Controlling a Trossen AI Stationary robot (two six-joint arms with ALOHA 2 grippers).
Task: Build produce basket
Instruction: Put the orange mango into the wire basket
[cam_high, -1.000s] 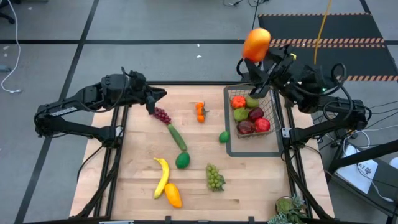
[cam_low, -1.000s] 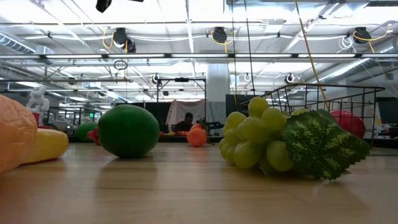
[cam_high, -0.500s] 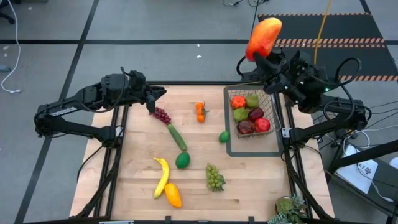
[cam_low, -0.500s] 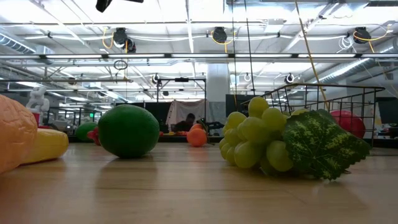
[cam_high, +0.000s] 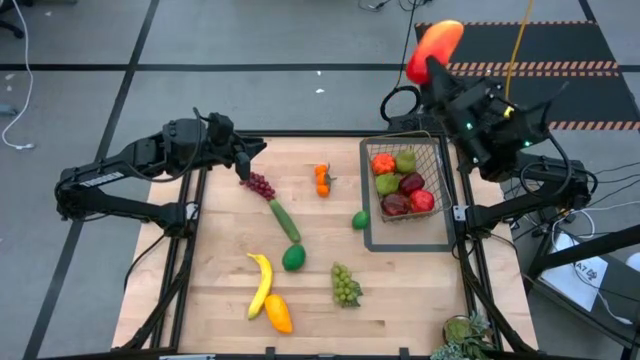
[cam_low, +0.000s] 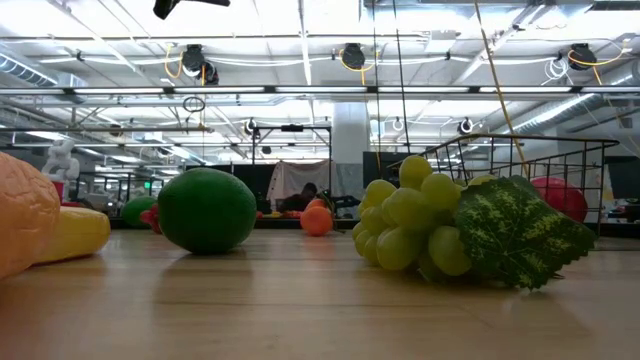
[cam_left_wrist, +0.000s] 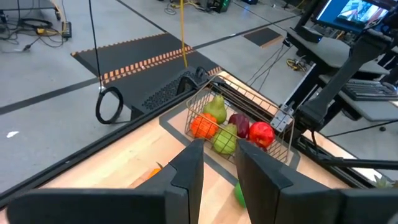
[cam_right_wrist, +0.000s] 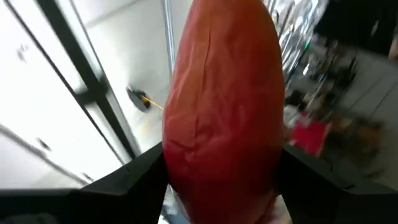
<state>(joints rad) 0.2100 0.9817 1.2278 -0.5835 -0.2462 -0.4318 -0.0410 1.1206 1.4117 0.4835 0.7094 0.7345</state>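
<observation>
Above the far right corner of the table (cam_high: 220, 330), lifted clear of the basket (cam_high: 437, 165): right gripper (cam_high: 432, 72), jaws clamped on either side of a red-orange mango (cam_high: 433, 48), which fills the right wrist view as mango, fingers pressing its flanks. Below and nearer, by the right edge: basket of dark wire mesh, standing at the far end of a flat dark tray frame (cam_high: 372, 235); contents, one orange piece (cam_high: 383, 163), two green pears (cam_high: 405, 160), dark red and bright red apples (cam_high: 421, 200), packed touching one another. Just off the tray's left side: one lime (cam_high: 360, 219), apart from it. Toward the far edge, centre: small orange (cam_high: 322, 180). At the far left corner: left gripper (cam_high: 246, 158), held high over the wood, its two fingers (cam_left_wrist: 188, 171) parallel with a narrow gap and nothing between them. Just beside it, red grapes (cam_high: 261, 185), with a cucumber (cam_high: 285, 220) lying end-on next to them. Middle of the table: round green fruit (cam_high: 293, 257). Toward the near edge: green grapes (cam_high: 346, 285) with a leaf; banana (cam_high: 261, 283); a second, yellow-orange mango (cam_high: 278, 313) touching the banana's lower end. Low view: green fruit and green grapes large in the foreground, basket mesh behind on the right.
</observation>
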